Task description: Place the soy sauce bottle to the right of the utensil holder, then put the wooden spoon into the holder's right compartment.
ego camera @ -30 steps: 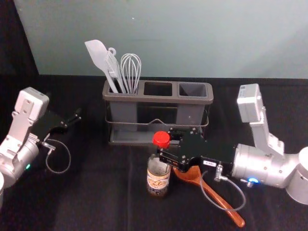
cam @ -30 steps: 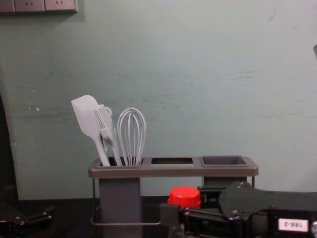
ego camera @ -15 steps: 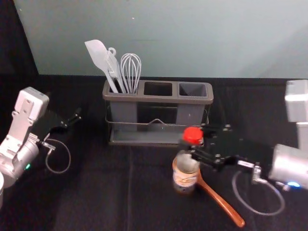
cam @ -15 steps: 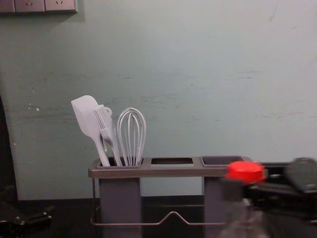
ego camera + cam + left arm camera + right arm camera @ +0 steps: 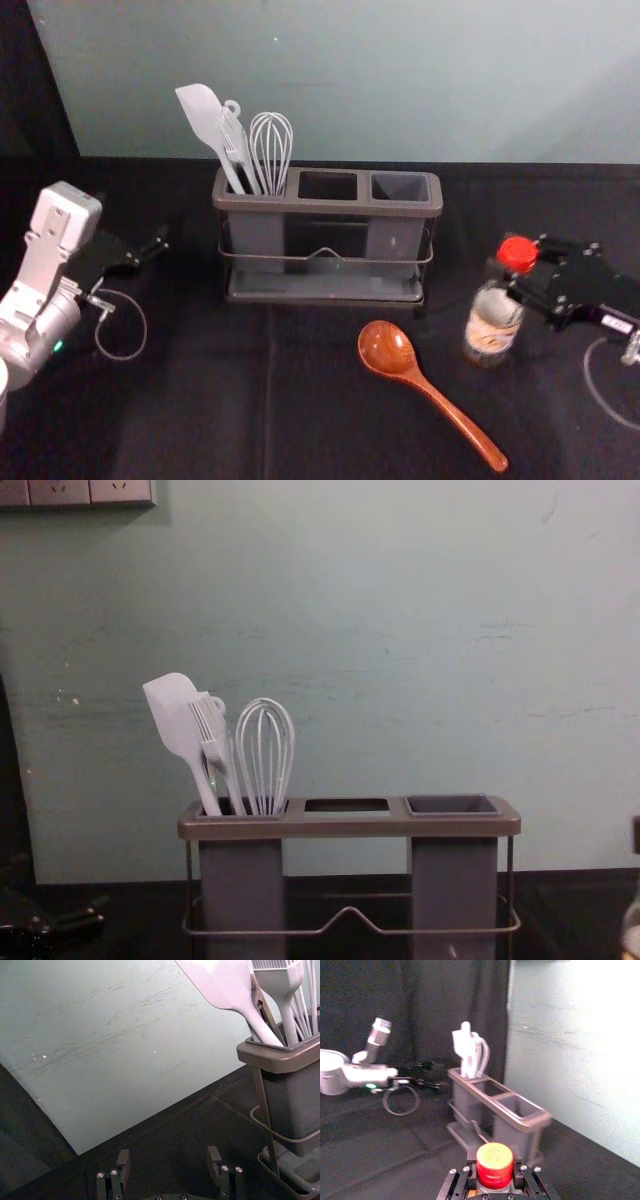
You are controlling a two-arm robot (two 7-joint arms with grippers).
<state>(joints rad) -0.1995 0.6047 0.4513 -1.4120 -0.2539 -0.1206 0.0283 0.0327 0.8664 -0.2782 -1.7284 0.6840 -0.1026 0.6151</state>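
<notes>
In the head view my right gripper (image 5: 520, 276) is shut on the soy sauce bottle (image 5: 493, 322) just below its red cap, right of the utensil holder (image 5: 330, 207) and nearer the front; the bottle tilts slightly. The right wrist view shows the red cap (image 5: 494, 1162) between the fingers of my right gripper (image 5: 494, 1172). The wooden spoon (image 5: 388, 349) lies on the table, bowl toward the holder, handle toward the front right. The holder's right compartment (image 5: 452, 805) is empty. My left gripper (image 5: 160, 244) is parked at the left; in its wrist view the left gripper (image 5: 167, 1167) stands open.
A white spatula (image 5: 203, 112), a brush (image 5: 235, 138) and a whisk (image 5: 271, 150) stand in the holder's left compartment. Behind the black-covered table (image 5: 200, 400) rises a pale green wall (image 5: 330, 80).
The right gripper has carried the bottle rightward, from in front of the holder past the spoon, uncovering the spoon's bowl. The left arm, holder and spoon have stayed in place.
</notes>
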